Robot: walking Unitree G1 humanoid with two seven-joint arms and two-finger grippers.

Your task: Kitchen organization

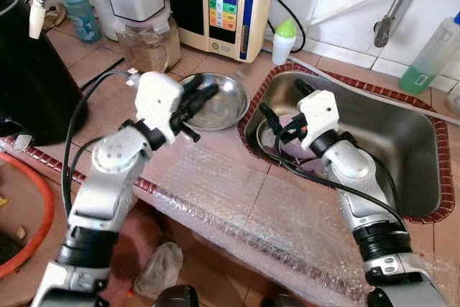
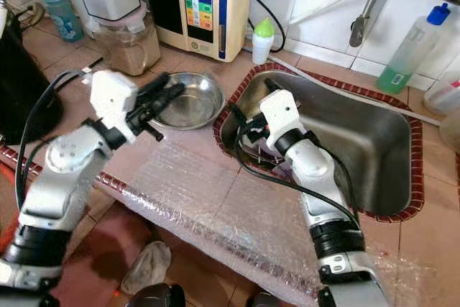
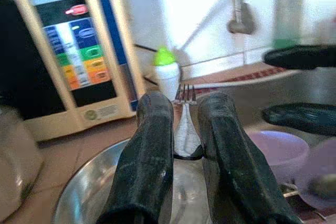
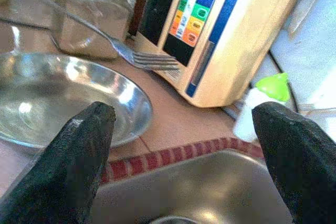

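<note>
Left wrist view: fork pinched above the metal bowl

A fork is pinched by its handle in the left hand, above the steel bowl on the desk. The right hand is held spread over the sink. With so narrow a pinch, the fork could be twisted loose and dropped beside the bowl.
</note>
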